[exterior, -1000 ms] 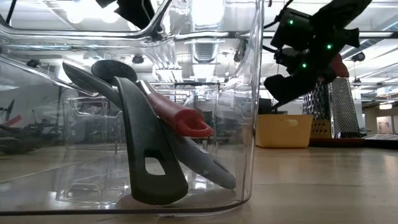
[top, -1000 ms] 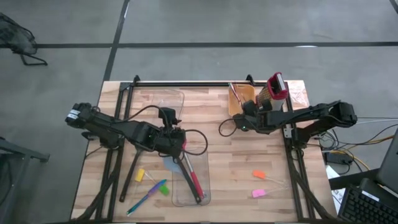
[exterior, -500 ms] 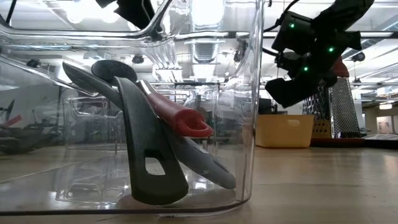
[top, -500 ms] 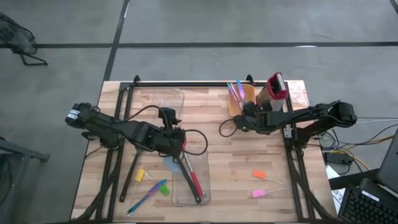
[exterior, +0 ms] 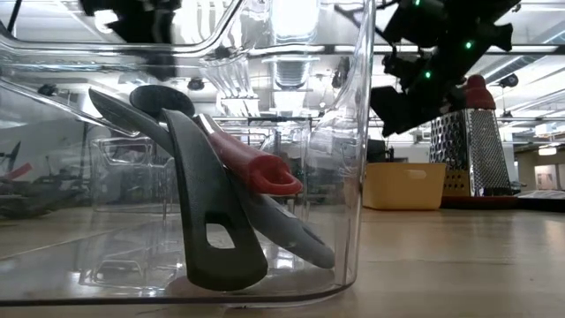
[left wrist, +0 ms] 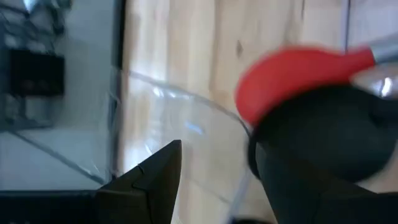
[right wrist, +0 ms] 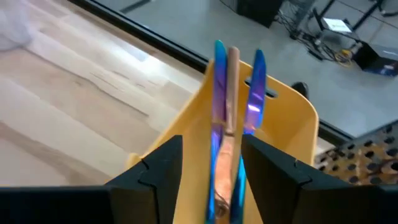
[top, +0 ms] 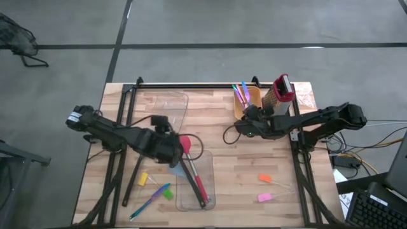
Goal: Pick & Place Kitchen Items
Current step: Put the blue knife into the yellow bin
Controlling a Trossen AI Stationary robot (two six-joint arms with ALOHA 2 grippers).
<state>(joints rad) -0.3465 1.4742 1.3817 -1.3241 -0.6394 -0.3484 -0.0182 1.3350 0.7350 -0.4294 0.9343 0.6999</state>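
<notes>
Upper right, the right gripper (top: 243, 114), fingers parted and empty, hovers beside the yellow plastic bin (top: 254, 97) holding thin blue, purple and pink sticks (right wrist: 227, 124); the left gripper (top: 173, 150) is open, empty.

The left arm reaches in from the table's left edge toward the middle, its wrist bent toward the front. The left gripper (top: 170, 152) sits near the table's centre, its 2 fingers (left wrist: 146, 180) spread wide apart with nothing between them. The right arm stretches in from the right edge, elbow raised by that edge. The right gripper (top: 243, 122) hangs above the back right part of the tabletop, its 2 fingers (right wrist: 155, 168) parted and gripping nothing.
</notes>
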